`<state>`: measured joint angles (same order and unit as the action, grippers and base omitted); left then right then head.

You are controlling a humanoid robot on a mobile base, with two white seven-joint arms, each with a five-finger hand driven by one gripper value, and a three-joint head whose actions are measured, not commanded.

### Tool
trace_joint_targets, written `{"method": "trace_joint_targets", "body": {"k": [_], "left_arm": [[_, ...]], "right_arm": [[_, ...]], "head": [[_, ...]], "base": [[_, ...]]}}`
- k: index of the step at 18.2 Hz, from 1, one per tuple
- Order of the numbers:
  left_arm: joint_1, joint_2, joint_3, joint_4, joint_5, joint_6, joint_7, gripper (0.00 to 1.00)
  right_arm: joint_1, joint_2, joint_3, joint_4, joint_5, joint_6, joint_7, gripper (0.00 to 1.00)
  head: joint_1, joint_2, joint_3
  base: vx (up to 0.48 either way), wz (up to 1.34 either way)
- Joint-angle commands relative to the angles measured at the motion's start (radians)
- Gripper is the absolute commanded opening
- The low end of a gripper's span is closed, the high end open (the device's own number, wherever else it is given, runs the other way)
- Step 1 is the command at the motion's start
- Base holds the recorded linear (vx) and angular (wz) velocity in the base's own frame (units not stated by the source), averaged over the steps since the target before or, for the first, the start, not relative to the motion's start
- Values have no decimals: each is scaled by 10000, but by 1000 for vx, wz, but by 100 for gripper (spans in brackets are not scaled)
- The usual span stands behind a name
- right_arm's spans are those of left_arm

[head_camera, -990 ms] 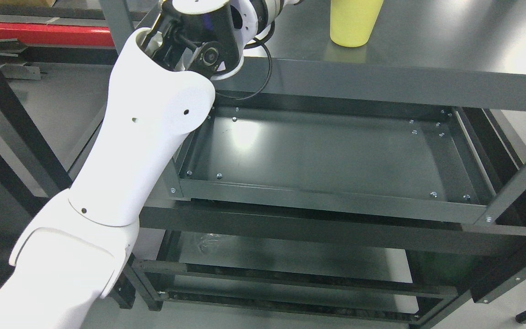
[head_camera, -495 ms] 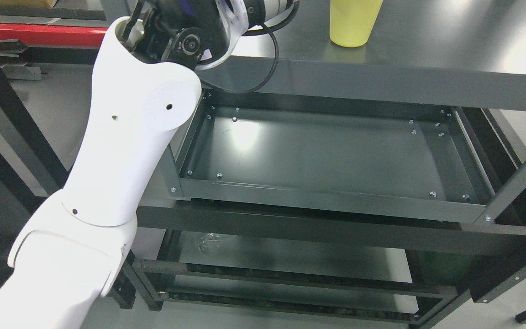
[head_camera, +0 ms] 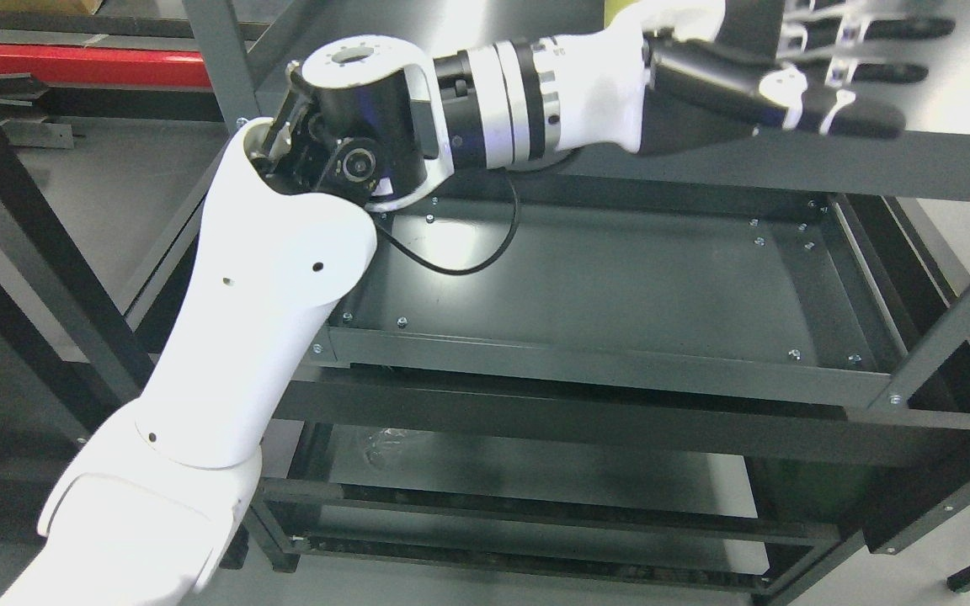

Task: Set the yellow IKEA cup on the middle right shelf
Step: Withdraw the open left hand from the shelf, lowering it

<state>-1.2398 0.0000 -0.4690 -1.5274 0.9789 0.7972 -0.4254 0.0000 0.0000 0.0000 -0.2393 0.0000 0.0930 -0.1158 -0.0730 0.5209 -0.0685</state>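
Overhead, left hand (head_camera: 775, 71) past shelf edge (head_camera: 914, 168)

Even overhead light falling brightly, white arm shell (head_camera: 266, 320) glaring near overexposure at 8 o'clock, soft sheen pooling on the dark shelf tray (head_camera: 620, 295), lower shelves sinking into shadow, focus staying sharp.

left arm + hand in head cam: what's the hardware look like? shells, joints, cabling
Left arm: glossy white shells with a few small dark holes. Elbow joint is black, capped by a white disc ringed with small holes; a thin black cable loops below it. Forearm has alternating white and black bands with slots. Left hand: white palm shell, black fingers with white and silver knuckle segments.
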Motion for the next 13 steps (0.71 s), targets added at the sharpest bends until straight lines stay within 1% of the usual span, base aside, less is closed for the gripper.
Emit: {"method": "trace_joint_targets", "body": {"k": [1, 4, 7, 9, 10, 11, 12, 13], "left_arm": [[1198, 198, -1412, -756, 259, 205, -316, 99], [2102, 551, -2164, -772, 228, 205, -470, 99], [2946, 720, -2610, -757, 75, 189, -470, 99], [3635, 751, -2688, -696, -398, 174, -470, 99], [4064, 782, -2673, -634, -1039, 98, -455, 99], [4585, 767, -2643, -451, -2124, -85, -455, 99], [5076, 691, -2536, -176, -3486, -588, -425, 99], [5567, 614, -2383, 130, -4624, -1611, -394, 99]], "right_arm": [[139, -175, 169, 0, -245, 6, -8, 99], [139, -175, 169, 0, -245, 6, -8, 99], [139, -175, 169, 0, -245, 6, -8, 99], [139, -175, 169, 0, -245, 6, -8, 99], [139, -175, 169, -15, -245, 6, -8, 99], [139, -175, 169, 0, -245, 6, -8, 99], [139, -175, 169, 0, -245, 6, -8, 99], [139, -175, 169, 0, -245, 6, -8, 99]], "head": [[0, 0, 0], [0, 0, 0], [0, 0, 0], [0, 0, 0], [0, 0, 0], [0, 0, 0], [0, 0, 0], [0, 0, 0]], "base": [[0, 0], [0, 0], [-4, 0], [-6, 0], [0, 0], [0, 0], [0, 0], [0, 0]]}}
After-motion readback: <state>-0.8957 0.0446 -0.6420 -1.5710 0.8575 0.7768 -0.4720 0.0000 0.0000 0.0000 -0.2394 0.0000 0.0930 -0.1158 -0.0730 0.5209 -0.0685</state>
